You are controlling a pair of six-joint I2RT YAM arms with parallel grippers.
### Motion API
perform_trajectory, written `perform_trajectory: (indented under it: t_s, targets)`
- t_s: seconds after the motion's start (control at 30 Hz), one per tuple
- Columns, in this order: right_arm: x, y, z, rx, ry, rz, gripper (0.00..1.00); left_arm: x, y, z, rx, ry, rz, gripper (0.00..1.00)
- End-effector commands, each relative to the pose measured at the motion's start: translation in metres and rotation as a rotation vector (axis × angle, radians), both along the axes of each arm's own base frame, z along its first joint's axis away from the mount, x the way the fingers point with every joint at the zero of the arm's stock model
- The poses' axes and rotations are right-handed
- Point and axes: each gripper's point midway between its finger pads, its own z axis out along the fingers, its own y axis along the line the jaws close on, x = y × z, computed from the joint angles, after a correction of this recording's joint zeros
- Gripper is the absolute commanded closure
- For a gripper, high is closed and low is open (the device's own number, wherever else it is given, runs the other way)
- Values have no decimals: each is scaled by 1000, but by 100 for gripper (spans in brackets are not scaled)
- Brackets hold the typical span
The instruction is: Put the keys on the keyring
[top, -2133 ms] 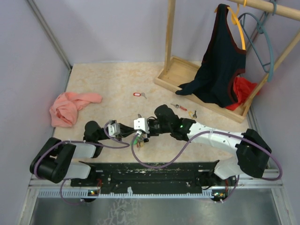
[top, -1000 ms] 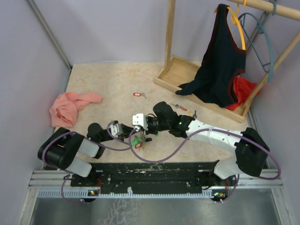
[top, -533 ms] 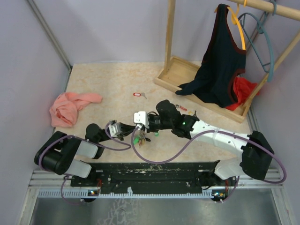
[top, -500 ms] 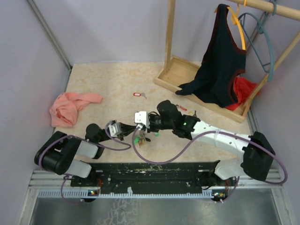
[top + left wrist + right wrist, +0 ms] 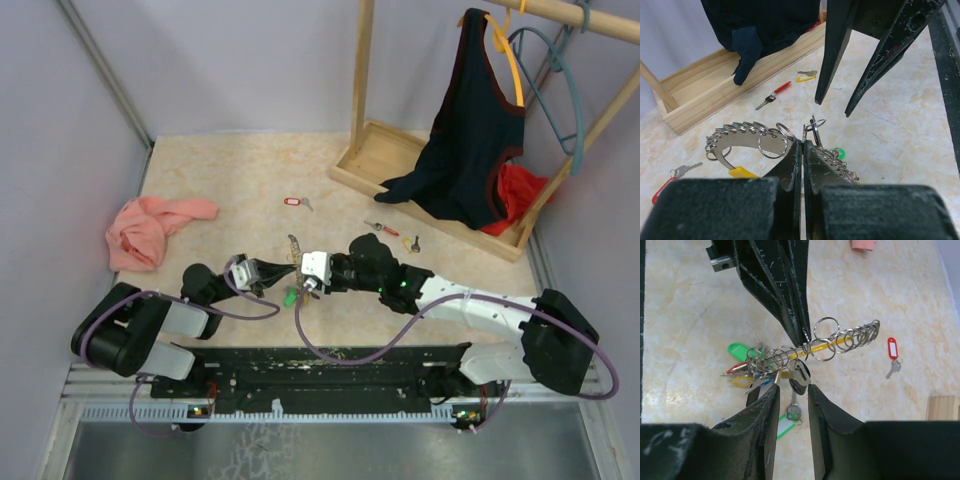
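Observation:
The keyring [image 5: 740, 132] is a curved silvery band strung with several small rings and coloured tagged keys. My left gripper [image 5: 803, 143] is shut on its metal, holding it well above the table. In the right wrist view the keyring [image 5: 840, 340] crosses in front of my right gripper [image 5: 792, 390], which is open. A black-headed key [image 5: 801, 376] hangs from a ring just beyond its fingertips, touching neither finger. A green-tagged key [image 5: 790, 420] lies below on the table. From above, both grippers meet at the keyring [image 5: 292, 250] near the front middle.
Loose keys lie on the table: a red-tagged one [image 5: 293, 202], a red-headed one [image 5: 380, 228] and a yellow one [image 5: 412, 242]. The wooden rack base [image 5: 400, 165] with a black garment [image 5: 470, 130] stands back right. A pink cloth [image 5: 150, 228] lies at the left.
My right gripper has opened and drawn back slightly to the right, leaving the black-headed key hanging from the keyring. The left gripper still holds the keyring.

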Motion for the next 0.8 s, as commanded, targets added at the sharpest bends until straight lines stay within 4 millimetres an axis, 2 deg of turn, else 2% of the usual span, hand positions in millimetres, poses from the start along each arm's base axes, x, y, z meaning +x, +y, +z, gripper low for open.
perform_trajectory:
  t_s: [0.0,0.2,0.47,0.77]
  targets:
    - [14,18,40,158,-101,-26,71,3,2,11,-24,-26,18,100]
    - [15,23,33,168,-104,-26,71,3,2,10,-29,-18,23,100]
    - [4,29,27,159,-68,29,72,5,2,11,-37,-11,28,100]
    - [4,28,25,142,-67,18,72,7,3,12,-41,-8,43,100]
